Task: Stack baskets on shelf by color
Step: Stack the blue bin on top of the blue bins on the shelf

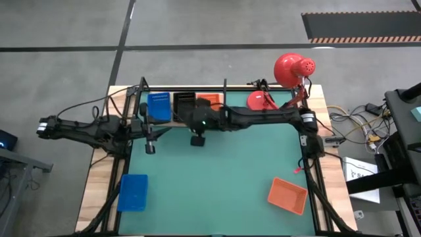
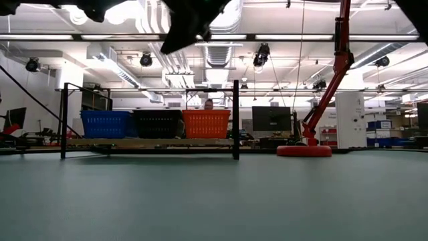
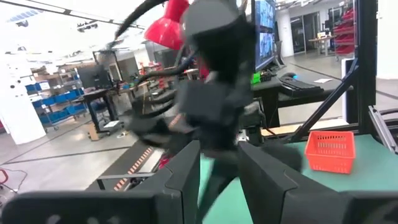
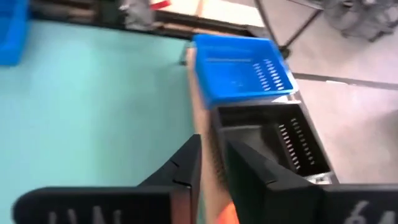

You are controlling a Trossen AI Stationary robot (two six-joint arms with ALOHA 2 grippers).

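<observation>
Three baskets stand side by side on the shelf [image 1: 172, 123] at the table's far edge: a blue basket [image 1: 158, 105], a black basket [image 1: 185, 104] and an orange basket [image 1: 209, 99]; the low view shows the same blue basket [image 2: 107, 124], black basket [image 2: 156, 124] and orange basket [image 2: 206, 124]. A second blue basket [image 1: 133, 192] lies on the mat near the left, and a second orange basket [image 1: 287, 195] near the right. My right gripper [image 1: 196, 139] hovers just in front of the shelf, narrowly open and empty. My left gripper [image 1: 150, 147] hangs beside it, open and empty.
A red desk lamp [image 1: 293, 68] stands at the far right, its round base [image 1: 257, 101] beside the shelf. Black shelf posts [image 2: 235, 120] rise at the corners. The right arm [image 1: 263, 118] stretches across the far side of the green mat [image 1: 217, 184]. A person [image 2: 209, 104] shows behind the shelf.
</observation>
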